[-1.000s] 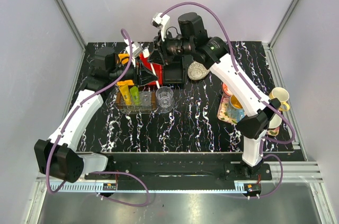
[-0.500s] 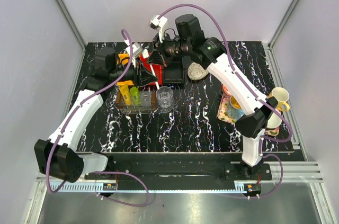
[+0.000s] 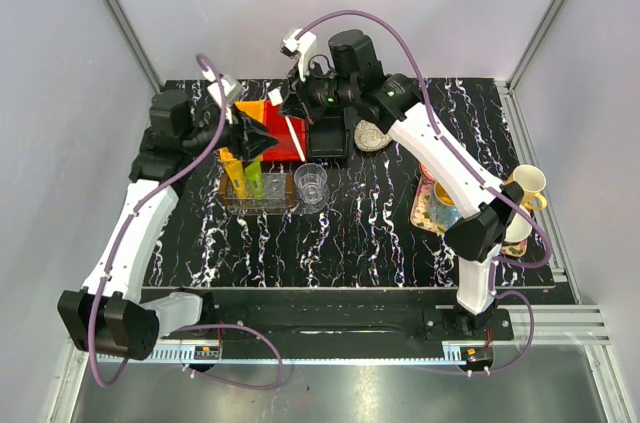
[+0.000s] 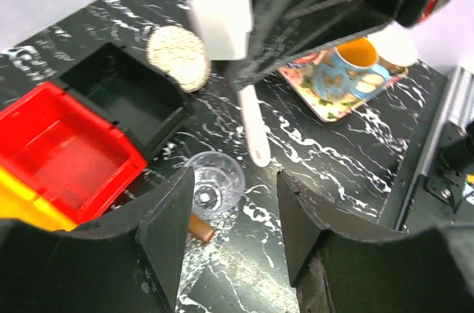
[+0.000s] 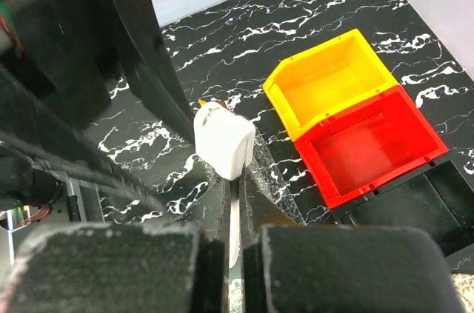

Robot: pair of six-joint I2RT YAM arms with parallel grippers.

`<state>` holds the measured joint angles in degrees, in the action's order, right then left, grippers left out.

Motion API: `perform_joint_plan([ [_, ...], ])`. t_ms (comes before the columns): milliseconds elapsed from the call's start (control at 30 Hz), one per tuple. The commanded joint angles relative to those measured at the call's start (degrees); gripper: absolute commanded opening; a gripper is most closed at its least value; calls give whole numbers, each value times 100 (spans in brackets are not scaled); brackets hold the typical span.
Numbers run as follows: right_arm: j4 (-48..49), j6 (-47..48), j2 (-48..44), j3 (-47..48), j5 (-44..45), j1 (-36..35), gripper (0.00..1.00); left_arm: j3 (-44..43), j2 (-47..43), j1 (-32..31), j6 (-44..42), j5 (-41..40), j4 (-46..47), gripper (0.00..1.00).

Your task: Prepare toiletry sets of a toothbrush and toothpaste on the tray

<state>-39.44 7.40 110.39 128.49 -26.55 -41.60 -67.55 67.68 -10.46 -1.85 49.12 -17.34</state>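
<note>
First, the marbled black tabletop (image 3: pixel 350 243) lies bare in front of the arm bases. Beyond that strip sits the clear tray (image 3: pixel 272 207), with the yellow tube (image 3: pixel 236 177) and the green tube (image 3: pixel 255 181) of toothpaste lying side by side in it. Their far ends slip under the left arm's dark fingers, so the caps are hard to read from above. A clear cup (image 3: pixel 311 183) stands just beside the tray's right end; whether it touches the rim cannot be told. In the left wrist view a short brown stub (image 4: pixel 200 229) shows next to the cup, too little of it to name.

Off to the right, a patterned tray (image 3: pixel 424 215) holds a blue mug (image 4: pixel 349 76); the right arm crosses over it and hides part of it.

The left claw (image 3: pixel 265 141) hangs over the yellow and red bins with its fingers (image 4: pixel 167 235) spread apart and nothing between them.

Further back stand the red bin (image 3: pixel 288 143), the yellow bin (image 3: pixel 250 109) and the black bin (image 3: pixel 330 140), set close together. A round speckled pad (image 3: pixel 374 133) lies just right of the black bin.

Above the red bin, the right claw (image 3: pixel 291 109) is closed tight on the toothbrush (image 3: pixel 294 139), which hangs tilted in the air, off the tray. Its slim white stick points down toward the cup, while its blocky white end (image 5: pixel 224 143) juts past the claw; the gripped middle is hidden.
</note>
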Motion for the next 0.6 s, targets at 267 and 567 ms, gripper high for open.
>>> perform_joint_plan([
  [267,2377,-45,-79,-1360,-808,65,0,-286,-562,1432,299,-166,-173,51],
  [567,4988,-388,-149,-3363,-878,65,0,268,-712,1907,237,-553,46,51],
])
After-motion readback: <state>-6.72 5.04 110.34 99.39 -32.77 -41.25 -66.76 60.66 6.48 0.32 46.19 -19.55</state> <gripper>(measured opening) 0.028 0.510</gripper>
